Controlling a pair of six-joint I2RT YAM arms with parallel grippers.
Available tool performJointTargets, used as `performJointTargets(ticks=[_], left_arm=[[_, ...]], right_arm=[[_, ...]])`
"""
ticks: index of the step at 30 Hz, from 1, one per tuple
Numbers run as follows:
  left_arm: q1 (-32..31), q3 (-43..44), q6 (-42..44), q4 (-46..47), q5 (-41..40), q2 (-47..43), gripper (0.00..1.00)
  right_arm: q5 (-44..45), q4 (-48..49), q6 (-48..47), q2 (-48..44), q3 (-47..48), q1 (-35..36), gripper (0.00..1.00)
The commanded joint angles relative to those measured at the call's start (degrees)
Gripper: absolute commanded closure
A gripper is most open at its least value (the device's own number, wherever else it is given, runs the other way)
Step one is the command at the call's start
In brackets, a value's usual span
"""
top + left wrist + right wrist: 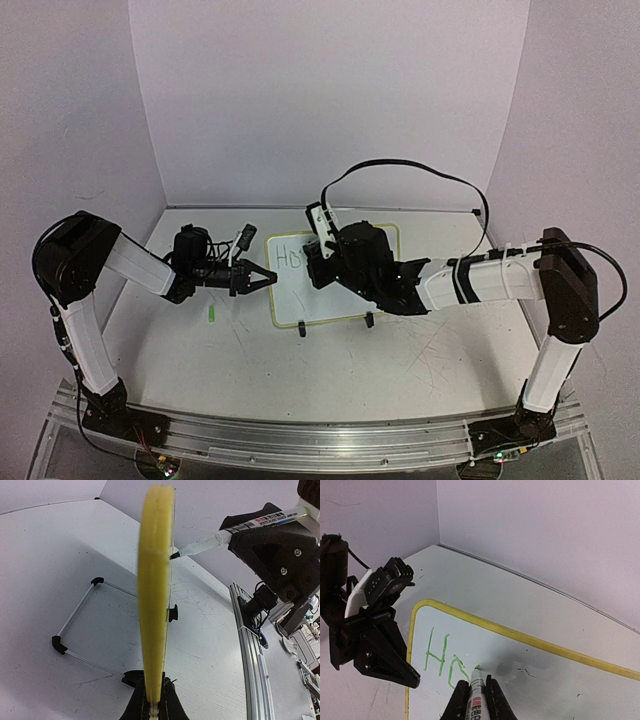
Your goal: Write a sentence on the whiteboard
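right gripper (476,694) pinches the marker (475,682), tip touching the whiteboard (560,680).

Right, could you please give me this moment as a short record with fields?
whiteboard: standing on the table
left gripper: shut on the whiteboard's side edge
right gripper: shut on a marker
marker tip: at the board's face
sentence: green "H" plus a partly formed second letter
small green object: lying on the table, left of the board

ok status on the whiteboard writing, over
Left gripper shut on whiteboard edge. Right gripper shut on marker, tip on board. Sentence started: H plus part of a second letter. Nothing blocking.
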Motion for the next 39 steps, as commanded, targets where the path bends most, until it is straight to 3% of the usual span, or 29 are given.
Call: performJointTargets(ticks=[1, 28, 39], left_arm=[[0.0, 0.6, 2.2, -1.4, -2.0, -0.9, 1.0], [0.0, 0.2, 2.3, -1.7, -2.1, -1.5, 1.0], [0.0, 0.2, 2.3, -1.7, -2.2, -1.5, 1.0]], right_arm=[[1.5, -1.2, 1.2, -0.2, -0.4, -0.1, 1.0], [1.3, -1.4, 5.8, -0.4, -4.1, 1.4, 1.0], [-1.0, 2.0, 4.6, -5.5, -2.5, 1.3, 1.0]])
